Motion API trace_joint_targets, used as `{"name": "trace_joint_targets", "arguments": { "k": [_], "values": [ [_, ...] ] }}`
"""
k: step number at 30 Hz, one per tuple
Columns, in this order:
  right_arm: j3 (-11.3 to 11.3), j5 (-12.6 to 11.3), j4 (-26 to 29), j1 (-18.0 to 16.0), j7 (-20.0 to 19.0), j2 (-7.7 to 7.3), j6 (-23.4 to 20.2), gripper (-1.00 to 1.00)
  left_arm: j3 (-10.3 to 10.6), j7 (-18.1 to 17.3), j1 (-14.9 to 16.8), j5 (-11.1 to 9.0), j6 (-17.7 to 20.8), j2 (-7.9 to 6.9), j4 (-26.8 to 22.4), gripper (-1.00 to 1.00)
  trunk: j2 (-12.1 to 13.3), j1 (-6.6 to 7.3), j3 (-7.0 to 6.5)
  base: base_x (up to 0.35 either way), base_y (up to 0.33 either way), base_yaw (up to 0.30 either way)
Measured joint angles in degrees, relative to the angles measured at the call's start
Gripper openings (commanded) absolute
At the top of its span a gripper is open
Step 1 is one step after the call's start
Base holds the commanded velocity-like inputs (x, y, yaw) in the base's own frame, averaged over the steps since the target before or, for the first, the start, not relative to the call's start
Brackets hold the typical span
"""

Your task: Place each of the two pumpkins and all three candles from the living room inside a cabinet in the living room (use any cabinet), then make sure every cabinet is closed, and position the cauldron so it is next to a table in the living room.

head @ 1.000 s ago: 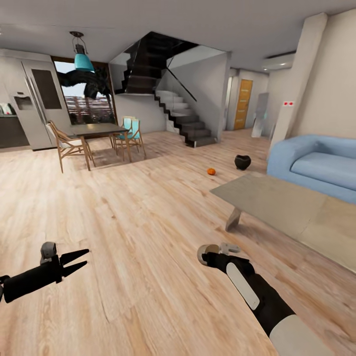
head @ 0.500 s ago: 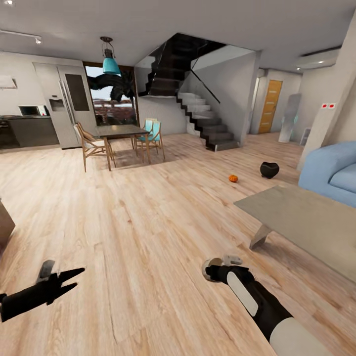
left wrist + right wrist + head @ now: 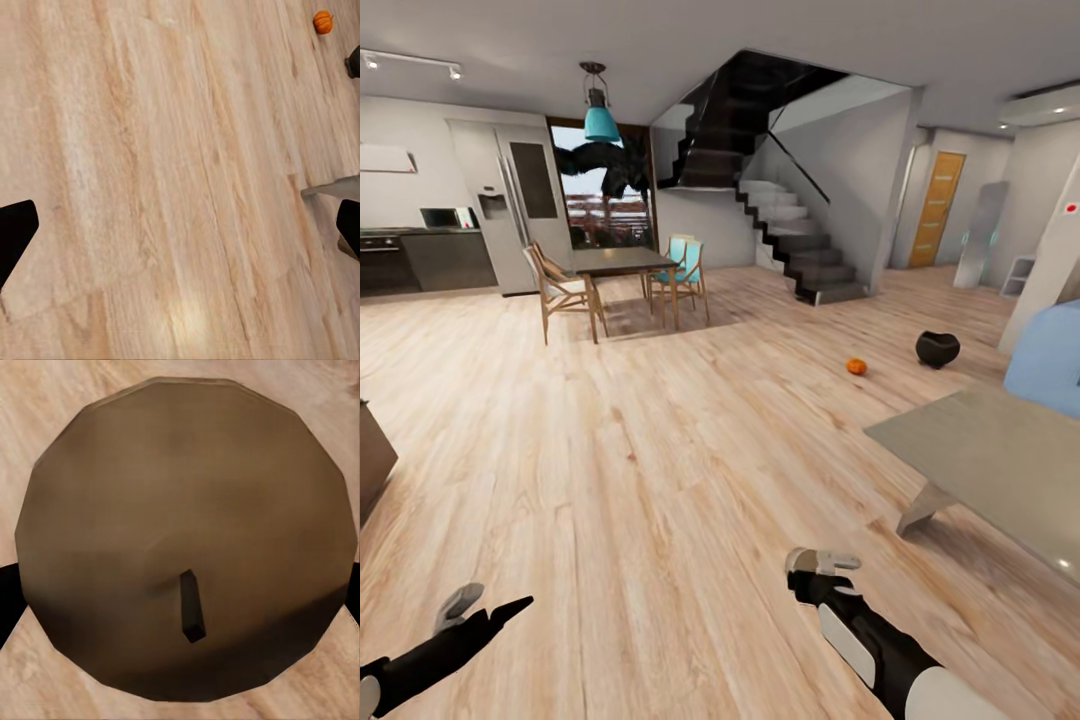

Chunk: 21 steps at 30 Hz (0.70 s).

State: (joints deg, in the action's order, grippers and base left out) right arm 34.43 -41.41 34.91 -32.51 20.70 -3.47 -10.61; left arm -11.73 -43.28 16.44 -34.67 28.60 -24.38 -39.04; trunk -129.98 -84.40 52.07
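The head camera swings left from half a second ago, sliding the grey-topped coffee table [image 3: 1000,465], the orange pumpkin [image 3: 856,367] and the black cauldron [image 3: 937,348] toward the right of the view, with most of the blue sofa [image 3: 1048,365] now cut off at the edge. The pumpkin lies on the wooden floor [image 3: 660,480] beyond the table's far corner, the cauldron near it. The right gripper [image 3: 822,563] grips a brown candle [image 3: 187,547] between its fingers, while the left gripper [image 3: 500,612], lower than before, hangs spread wide over the boards.

No readable text, labels, brands or numbers on any surface in these views.
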Motion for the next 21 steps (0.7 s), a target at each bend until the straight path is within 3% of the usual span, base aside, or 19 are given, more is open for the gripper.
{"name": "trace_joint_targets", "arguments": {
  "k": [3, 6, 8, 17, 21],
  "values": [
    [0.87, 0.11, -0.11, 0.04, -0.05, 0.28, 1.36, -1.00, 0.01, 0.01, -0.02, 0.05, -0.35, 0.11, 0.20, 1.00, 0.00, 0.00, 0.04, 0.342, 0.000, 0.001],
    [5.70, 0.43, -0.78, 0.06, 0.00, 0.77, 4.91, -1.00, 0.13, -0.03, -0.02, 0.12, -2.52, 0.14, 2.68, 1.00, 0.00, 0.00, 0.05, 0.342, 0.000, 0.000],
    [7.33, 0.58, -0.90, 0.06, 0.08, 0.86, 5.80, -1.00, 0.23, -0.04, -0.03, 0.25, -4.19, 0.18, 4.91, 1.00, 0.00, 0.00, 0.05, 0.342, 0.000, 0.000],
    [8.44, 0.88, -0.59, 0.06, 0.70, 0.97, 7.05, -1.00, 0.19, 0.05, 0.03, 0.35, -7.80, 1.20, 7.24, 1.00, 0.00, 0.00, 0.05, 0.342, 0.000, 0.018],
    [8.72, 0.86, -0.97, 0.06, 0.82, 2.25, 8.88, -1.00, 0.23, 0.10, 0.00, 0.49, -10.74, 1.54, 9.41, 1.00, 0.00, 0.00, 0.06, 0.342, 0.000, 0.235]
  ]
}}
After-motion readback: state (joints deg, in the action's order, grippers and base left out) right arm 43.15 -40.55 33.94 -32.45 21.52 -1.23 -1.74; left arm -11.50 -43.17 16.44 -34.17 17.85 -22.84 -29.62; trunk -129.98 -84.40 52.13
